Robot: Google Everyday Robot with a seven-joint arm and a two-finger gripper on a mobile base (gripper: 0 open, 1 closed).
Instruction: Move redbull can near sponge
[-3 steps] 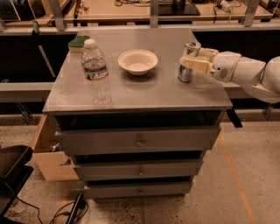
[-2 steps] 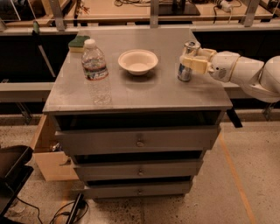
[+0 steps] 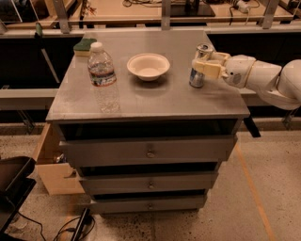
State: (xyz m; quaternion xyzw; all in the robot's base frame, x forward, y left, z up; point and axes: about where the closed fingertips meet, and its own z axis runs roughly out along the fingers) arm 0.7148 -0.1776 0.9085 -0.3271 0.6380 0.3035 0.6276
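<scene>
Reaching in from the right edge of the frame, the white arm point(image 3: 263, 77) lies nearly level over the metal cabinet top point(image 3: 169, 99). Its gripper point(image 3: 202, 66) is clamped around the redbull can point(image 3: 196, 80), which stands upright at the right side of the top. The sponge point(image 3: 84, 44) sits at the upper left corner, well apart from the can, with the water bottle point(image 3: 102, 75) and white bowl point(image 3: 148, 66) between them. The frame cuts off the arm's far end, and the gripper hides the can's middle.

We take this for a lab or workshop: steel drawer cabinet point(image 3: 150, 150), cabled workbenches point(image 3: 141, 12) behind, speckled concrete floor point(image 3: 263, 207). The gripper point(image 3: 203, 66) clasps the can point(image 3: 196, 79) near the cabinet top's edge.
</scene>
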